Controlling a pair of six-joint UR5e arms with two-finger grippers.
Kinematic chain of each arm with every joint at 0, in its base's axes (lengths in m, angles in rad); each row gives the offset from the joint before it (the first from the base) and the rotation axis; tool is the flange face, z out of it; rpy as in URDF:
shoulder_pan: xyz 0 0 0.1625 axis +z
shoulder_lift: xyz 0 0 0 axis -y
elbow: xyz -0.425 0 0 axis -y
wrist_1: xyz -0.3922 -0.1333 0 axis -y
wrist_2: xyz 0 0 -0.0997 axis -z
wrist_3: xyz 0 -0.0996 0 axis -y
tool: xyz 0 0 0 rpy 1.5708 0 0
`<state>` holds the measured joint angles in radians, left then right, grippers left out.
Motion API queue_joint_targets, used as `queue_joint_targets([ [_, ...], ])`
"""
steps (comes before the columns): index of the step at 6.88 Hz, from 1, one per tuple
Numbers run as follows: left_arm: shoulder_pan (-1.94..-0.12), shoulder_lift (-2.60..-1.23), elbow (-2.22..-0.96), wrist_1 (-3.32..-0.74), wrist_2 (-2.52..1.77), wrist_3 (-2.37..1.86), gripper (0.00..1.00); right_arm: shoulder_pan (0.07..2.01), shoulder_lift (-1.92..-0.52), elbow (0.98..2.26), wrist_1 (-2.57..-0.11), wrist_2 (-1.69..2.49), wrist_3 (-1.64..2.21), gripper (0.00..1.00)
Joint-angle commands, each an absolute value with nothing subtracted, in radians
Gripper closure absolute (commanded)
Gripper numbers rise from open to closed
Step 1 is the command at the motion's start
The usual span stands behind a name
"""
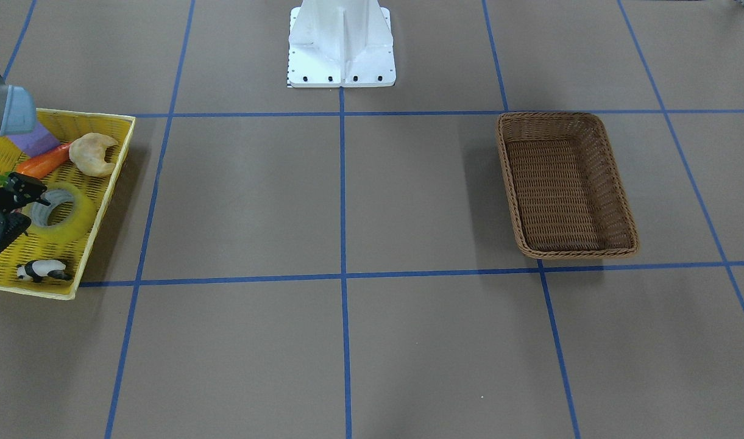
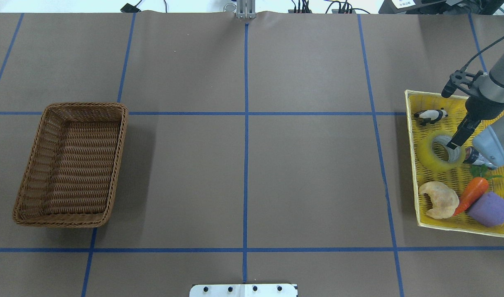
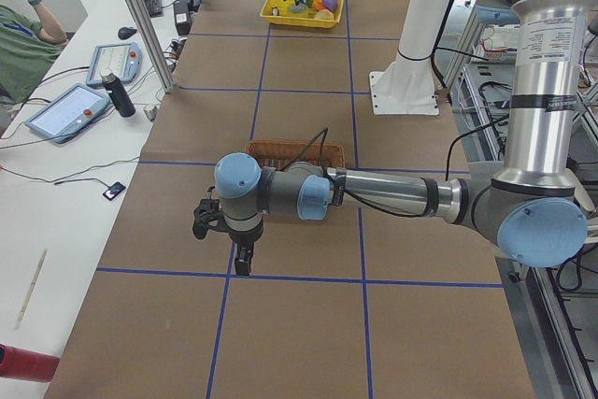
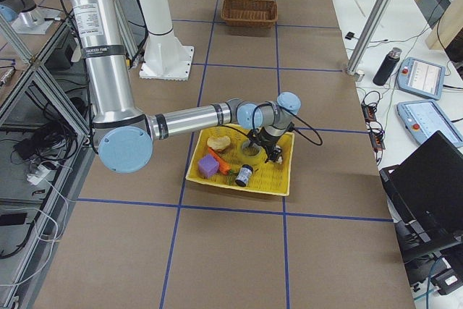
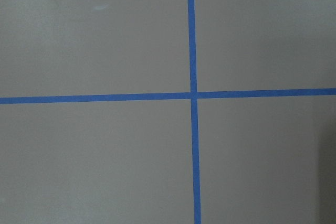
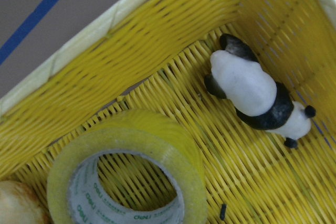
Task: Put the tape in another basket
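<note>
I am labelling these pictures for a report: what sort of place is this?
Probably a robotics lab or test cell. Two robot arms work at a table marked with a blue tape grid, and control tablets lie on a side bench.

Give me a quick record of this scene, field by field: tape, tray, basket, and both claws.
Tape: lying flat in yellow tray, not lifted
Wicker basket: empty, at the table's far side from the tray
Right claw: open, one fingertip at the tape's core
Left claw: over bare table, open or shut unclear
Also in tray: panda, carrot, bread, purple block
</note>
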<state>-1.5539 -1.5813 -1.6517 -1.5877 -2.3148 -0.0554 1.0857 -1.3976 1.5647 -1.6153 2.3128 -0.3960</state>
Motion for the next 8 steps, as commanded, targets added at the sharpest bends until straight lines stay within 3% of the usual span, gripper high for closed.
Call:
queue_joint_targets([
  [1,-1.554,-1.583,-1.652,-1.588,-2.315,-0.055,0.01,1.08,-1.391,1.546,-1.615,2.324,-0.396,0.02],
  [3,-1.554,-1.583,-1.651,-1.588,-2.315,-0.055,0.01,1.08,-1.391,1.545,-1.617,2.324,-0.396,0.15],
  [6,-1.554,-1.583,-1.649,-1.588,-2.315,-0.055,0.01,1.071,-1.39,1.517,-1.615,2.324,-0.396,0.17],
  [7,-1.554,-1.583,-1.649,-1.588,-2.315,-0.054,0.02,1.069,-1.39,1.516,-1.617,2.324,-0.396,0.23],
  [8,-1.554,-1.583,-1.649,-1.588,-2.315,-0.054,0.01,1.068,-1.39,1.511,-1.617,2.324,-0.396,0.45],
])
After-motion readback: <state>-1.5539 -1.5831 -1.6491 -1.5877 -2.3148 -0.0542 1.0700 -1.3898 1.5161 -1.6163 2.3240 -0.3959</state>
